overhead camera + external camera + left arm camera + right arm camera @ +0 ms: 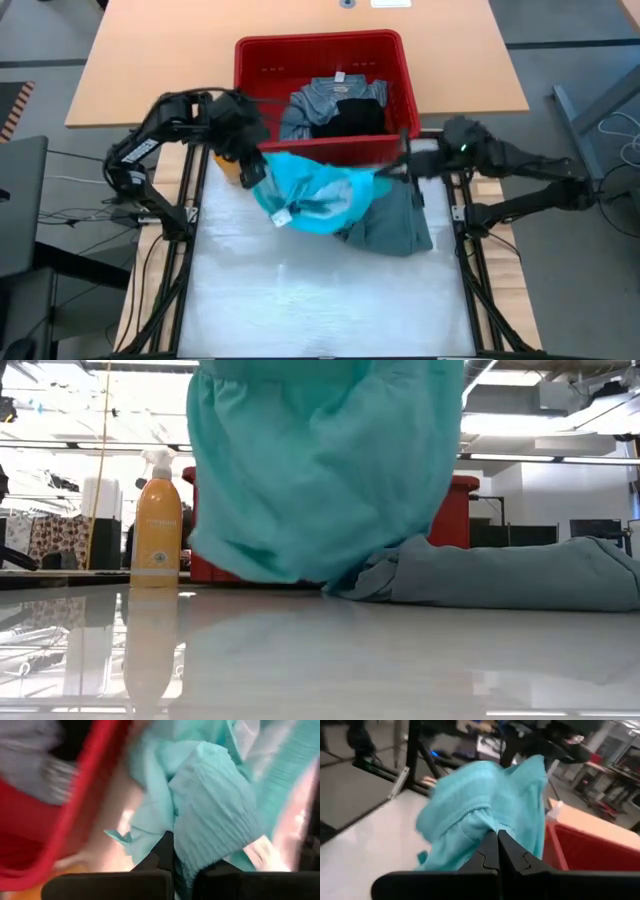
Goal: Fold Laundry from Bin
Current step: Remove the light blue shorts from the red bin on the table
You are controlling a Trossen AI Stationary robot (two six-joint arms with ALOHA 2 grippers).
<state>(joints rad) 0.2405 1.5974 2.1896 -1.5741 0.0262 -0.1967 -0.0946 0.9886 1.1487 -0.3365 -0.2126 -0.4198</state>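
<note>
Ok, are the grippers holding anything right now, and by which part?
Both are shut on the turquoise shirt, stretched between them above the table: the left gripper pinches a bunched fold at one end, the right gripper an edge at the other.

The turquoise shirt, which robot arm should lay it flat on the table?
Probably neither alone. The left gripper and the right gripper each pinch one side of the turquoise shirt, hanging between them beside the red bin. Lowering it together looks best.
</note>
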